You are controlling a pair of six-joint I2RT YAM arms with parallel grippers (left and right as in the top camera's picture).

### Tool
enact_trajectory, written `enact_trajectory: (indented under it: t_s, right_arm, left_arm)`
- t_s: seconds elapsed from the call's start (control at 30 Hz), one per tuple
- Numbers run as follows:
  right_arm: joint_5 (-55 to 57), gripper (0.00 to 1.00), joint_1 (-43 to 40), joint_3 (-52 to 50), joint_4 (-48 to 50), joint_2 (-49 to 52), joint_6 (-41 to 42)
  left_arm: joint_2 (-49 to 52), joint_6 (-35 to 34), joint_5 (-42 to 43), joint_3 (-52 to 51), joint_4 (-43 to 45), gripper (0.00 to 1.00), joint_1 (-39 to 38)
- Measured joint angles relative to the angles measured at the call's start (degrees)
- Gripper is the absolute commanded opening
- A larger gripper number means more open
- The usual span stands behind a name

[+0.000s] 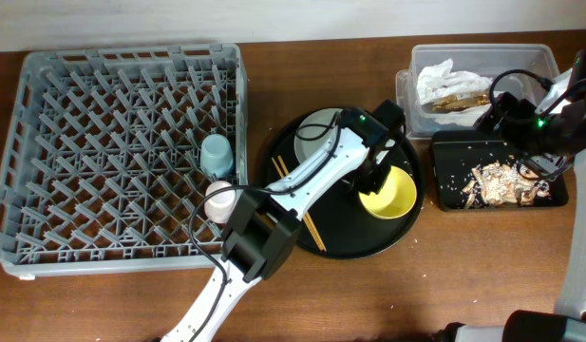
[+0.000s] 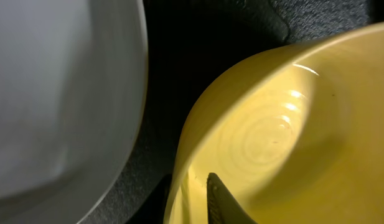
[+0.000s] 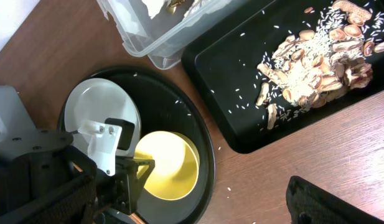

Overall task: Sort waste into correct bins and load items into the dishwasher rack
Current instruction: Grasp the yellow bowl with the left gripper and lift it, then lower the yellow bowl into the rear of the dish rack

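Left gripper (image 1: 373,179) is down at the rim of the yellow bowl (image 1: 391,194). The left wrist view shows one dark finger (image 2: 224,202) inside the bowl, but I can't tell whether it's actually clamped on the rim. The bowl is glossy and smooth, with faint rings in its base.

It sits on a round black tray (image 1: 406,233) with a pebbly matte surface, mid-desk. There's one pale round plate (image 1: 314,142) just beside it on the tray's far-left part. The wooden chopsticks (image 1: 312,228) lie on the tray's left side, partly under the arm, so no sure count.

Right gripper (image 1: 530,150) hangs over the black rectangular tray (image 1: 447,195) by the desk's right edge. It's open.

That tray holds one heap of tan-brown food scraps (image 3: 316,68), chunky bits mixed with white grains. Loose grains are scattered across the tray, and a few are on the wooden desk (image 1: 463,275).

One clear tub (image 1: 405,90) stands in the far right corner, touching the tray's far side. Inside are a crumpled white napkin (image 1: 435,76) and a brown-and-white wrapper (image 1: 461,100), print too small to read.

The grey plastic dishwasher rack (image 1: 46,142), a square grid of pegs, fills the left side. Two cups sit inside by its right wall: blue cup (image 1: 217,154) and pink cup (image 1: 219,201).
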Motion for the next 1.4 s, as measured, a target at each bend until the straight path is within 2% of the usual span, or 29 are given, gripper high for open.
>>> enact_trajectory:
  t_s: [0.1, 0.17, 0.23, 0.3, 0.37, 0.53, 0.67, 0.77, 0.8, 0.83, 0.87, 0.93, 0.97, 1.1, 1.2, 1.27, 1.4]
  right_arm:
    - [0.22, 0.98, 0.0, -0.02, 0.11, 0.0, 0.04]
    - [0.24, 0.98, 0.0, -0.09, 0.13, 0.0, 0.04]
    - [-0.22, 0.98, 0.0, -0.22, 0.13, 0.04, 0.04]
    - [-1.38, 0.99, 0.81, -0.24, 0.15, 0.35, 0.02]
    - [-1.75, 0.98, 6.08, -0.22, 0.26, 2.45, 0.02]
    - [-1.75, 0.98, 15.82, -0.24, 2.93, 9.31, 0.02]
    - [-1.75, 0.98, 16.48, -0.24, 3.02, 11.61, 0.02]
    - [-1.75, 0.98, 16.48, -0.24, 4.59, 11.78, 0.07]
    - [-1.75, 0.99, 16.48, -0.24, 5.29, 11.8, 0.04]
    - [-1.75, 0.98, 16.48, -0.24, 5.29, 11.82, 0.04]
    - [-1.75, 0.99, 16.48, -0.24, 5.31, 11.82, 0.02]
    - [-1.75, 0.99, 16.48, -0.26, 5.35, 11.85, 0.0]
    - [-1.75, 0.98, 16.48, -0.26, 5.31, 11.89, 0.04]
    - [-1.75, 0.99, 16.48, -0.28, 5.38, 11.98, 0.04]
    - [-1.75, 0.98, 16.48, -0.28, 5.33, 12.0, 0.02]
    - [-1.75, 0.98, 16.48, -0.28, 5.35, 12.0, 0.07]
    - [-1.75, 0.98, 16.48, -0.28, 5.31, 12.0, 0.07]
  left_arm:
    - [0.07, -0.15, 0.07, 0.07, -0.11, 0.01, -0.07]
    - [0.48, -0.13, 0.02, 3.23, -5.07, 0.01, 0.48]
    - [1.81, -0.11, -0.55, 16.35, -15.1, 0.01, 3.34]
    - [1.75, 0.52, -4.74, 35.54, -24.26, 0.01, 9.77]
    - [-0.52, 2.38, -10.8, 44.0, -24.94, 0.01, 15.58]
    - [-6.97, 3.32, -18.78, 44.35, -25.07, 0.01, 26.93]
    - [-11.32, 3.34, -28.13, 44.15, -25.09, 0.01, 31.28]
    - [-24.61, 3.32, -29.55, 36.76, -24.57, 0.01, 31.1]
    - [-32.96, 3.28, -30.42, 27.17, -25.42, 0.01, 31.06]
    - [-35.36, 2.8, -31.3, 23.65, -24.81, 0.01, 31.08]
    - [-36.96, -0.61, -36.48, 16.63, -25.2, 0.01, 31.08]
    - [-35.28, -6.82, -48.65, 7.23, -20.09, 0.01, 31.36]
    - [-33.53, -9.25, -55.04, 2.1, -12.76, 0.01, 31.5]
    - [-32.94, -11.78, -71.49, -13.81, 11.47, 0.01, 31.5]
    - [-32.85, -12.0, -75.95, -19.39, 22.14, 0.01, 31.5]
    - [-32.48, -9.92, -75.63, -20.65, 29.49, 0.01, 31.39]
    - [-25.7, -7.37, -72.76, -20.65, 33.79, 0.01, 28.35]
